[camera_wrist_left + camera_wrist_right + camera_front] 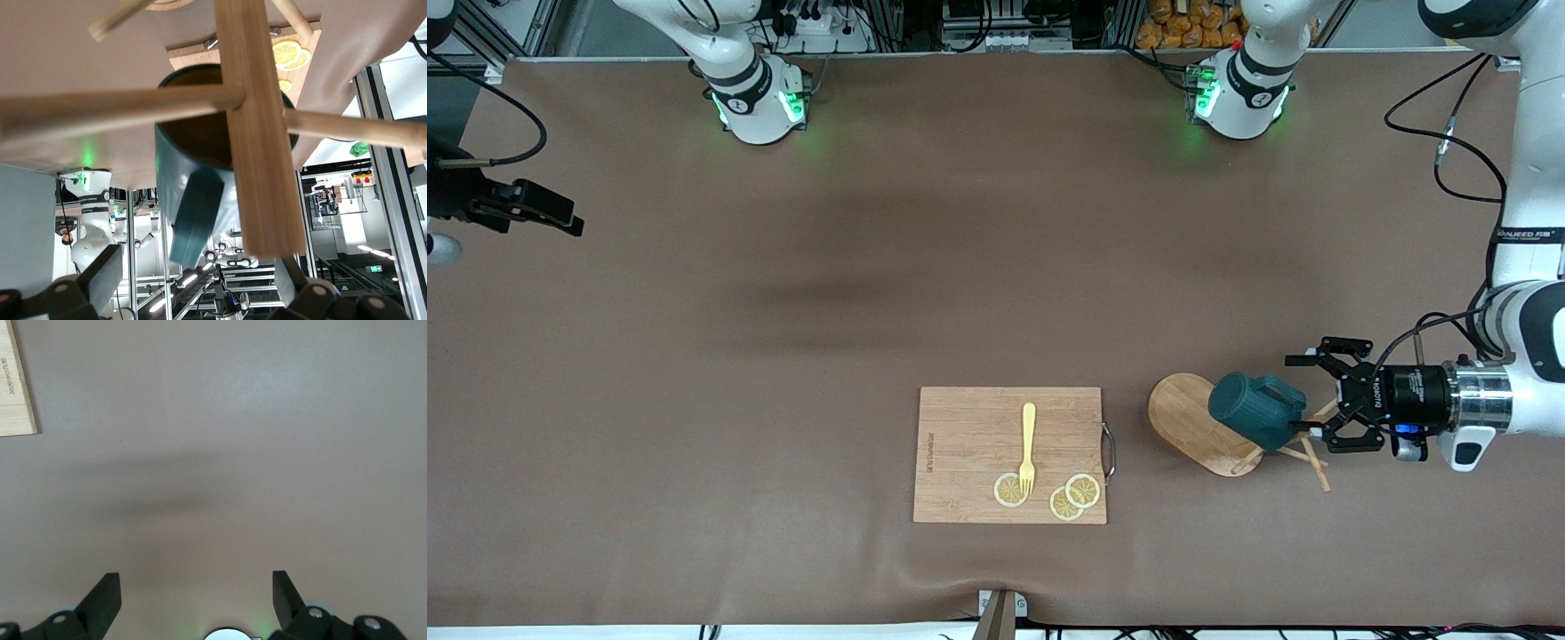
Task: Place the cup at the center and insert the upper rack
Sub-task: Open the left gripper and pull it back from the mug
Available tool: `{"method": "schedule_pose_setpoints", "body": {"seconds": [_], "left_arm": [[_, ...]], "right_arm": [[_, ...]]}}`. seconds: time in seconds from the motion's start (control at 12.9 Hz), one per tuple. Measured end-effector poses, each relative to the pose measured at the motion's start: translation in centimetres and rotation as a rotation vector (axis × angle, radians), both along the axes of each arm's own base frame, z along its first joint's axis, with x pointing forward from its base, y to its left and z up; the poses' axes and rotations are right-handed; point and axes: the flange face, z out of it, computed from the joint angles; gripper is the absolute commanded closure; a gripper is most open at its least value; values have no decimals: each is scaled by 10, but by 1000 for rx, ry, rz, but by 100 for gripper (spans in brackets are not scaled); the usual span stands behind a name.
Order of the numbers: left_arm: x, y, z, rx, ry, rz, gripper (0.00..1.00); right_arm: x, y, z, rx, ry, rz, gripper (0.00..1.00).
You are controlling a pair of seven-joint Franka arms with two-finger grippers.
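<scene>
The upper rack (1193, 433), a light wooden mug tree, stands upright on the table at the left arm's end, beside the cutting board. Its oval base lies flat and its pegs (1309, 455) point toward my left gripper (1316, 400). The dark teal cup (1252, 411) hangs from a peg of the rack. In the left wrist view the post (257, 133) crosses the cup's (190, 173) tan mouth, and the handle (197, 213) points at my left gripper (197, 287). That gripper is open and holds nothing. My right gripper (197, 593) waits open, high over bare table.
A rectangular wooden cutting board (960, 444) with a metal handle lies near the front edge. On it are a yellow fork (1029, 444) and three lemon slices (1073, 498). A corner of the board (15, 393) shows in the right wrist view. Brown cloth covers the table.
</scene>
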Motion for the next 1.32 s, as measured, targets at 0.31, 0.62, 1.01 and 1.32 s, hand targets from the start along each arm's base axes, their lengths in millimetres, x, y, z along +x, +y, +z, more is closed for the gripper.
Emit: {"method": "schedule_pose_setpoints", "body": {"seconds": [0.31,0.62,1.01,1.32], "left_arm": [[-5,14,36,13,-19,-4,0],[-15,13,95,57,-78,-10,0],[-36,-2,171,127,-172,-29,0],[-54,-20,214,246,-243,-68,0]], "right_arm": [[0,-1,4,-8,-8,0,0],[0,-2,5,-16,-10,0,0],[0,-2,6,-17,-11,0,0],[0,-2,6,-18,-12,0,0]]}}
